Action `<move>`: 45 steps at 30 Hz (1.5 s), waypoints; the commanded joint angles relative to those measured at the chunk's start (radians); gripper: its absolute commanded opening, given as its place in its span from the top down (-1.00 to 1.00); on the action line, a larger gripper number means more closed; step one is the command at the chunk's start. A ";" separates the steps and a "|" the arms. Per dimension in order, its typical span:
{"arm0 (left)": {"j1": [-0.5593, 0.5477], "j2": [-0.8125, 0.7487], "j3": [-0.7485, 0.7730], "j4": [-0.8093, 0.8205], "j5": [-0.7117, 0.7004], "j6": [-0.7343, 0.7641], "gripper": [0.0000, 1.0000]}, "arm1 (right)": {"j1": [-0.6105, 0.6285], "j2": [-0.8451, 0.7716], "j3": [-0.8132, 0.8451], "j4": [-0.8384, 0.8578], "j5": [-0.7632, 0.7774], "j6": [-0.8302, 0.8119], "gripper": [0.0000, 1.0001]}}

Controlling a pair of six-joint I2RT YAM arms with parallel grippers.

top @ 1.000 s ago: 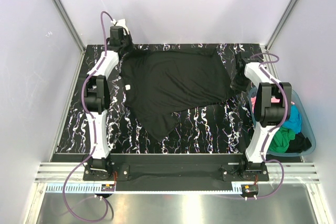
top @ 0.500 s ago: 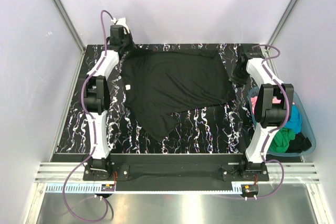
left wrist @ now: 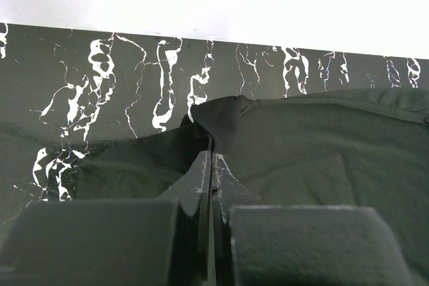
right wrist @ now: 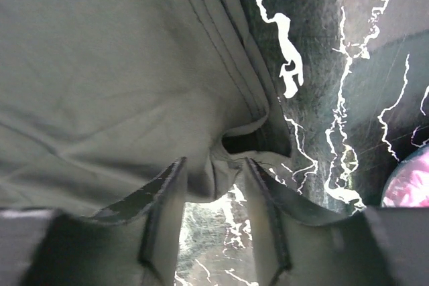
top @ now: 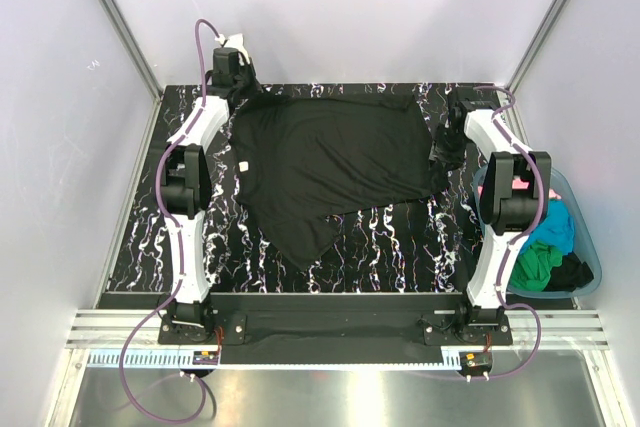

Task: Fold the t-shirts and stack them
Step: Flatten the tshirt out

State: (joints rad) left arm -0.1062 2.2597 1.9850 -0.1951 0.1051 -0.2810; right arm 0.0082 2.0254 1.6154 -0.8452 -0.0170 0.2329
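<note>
The black t-shirt (top: 330, 162) is spread flat over the far half of the marbled table (top: 400, 247), long axis running left to right. Its far-left corner is pinched in the left gripper (left wrist: 211, 159), fingers pressed together on a fold. The right-hand hem is only straddled by the right gripper (right wrist: 214, 165), jaws apart, so closing there is probably what's needed next.
</note>
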 commanded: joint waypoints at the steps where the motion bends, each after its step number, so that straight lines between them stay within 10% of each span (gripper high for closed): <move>1: -0.003 -0.081 -0.005 0.017 0.001 0.011 1.00 | -0.002 0.018 0.055 -0.049 0.043 -0.040 0.10; 14: -0.003 -0.081 -0.009 0.019 0.005 0.025 1.00 | -0.002 0.048 0.040 -0.071 0.141 -0.020 0.38; 30: -0.003 -0.071 0.003 0.023 0.010 0.020 1.00 | -0.002 0.053 0.046 -0.020 -0.021 -0.095 0.11; 45: -0.003 -0.058 0.009 0.028 0.011 0.022 1.00 | -0.002 0.049 0.008 -0.091 0.225 -0.050 0.54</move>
State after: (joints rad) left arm -0.1070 2.2597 1.9850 -0.1951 0.1055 -0.2768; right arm 0.0063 2.0922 1.6325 -0.9112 0.1242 0.1623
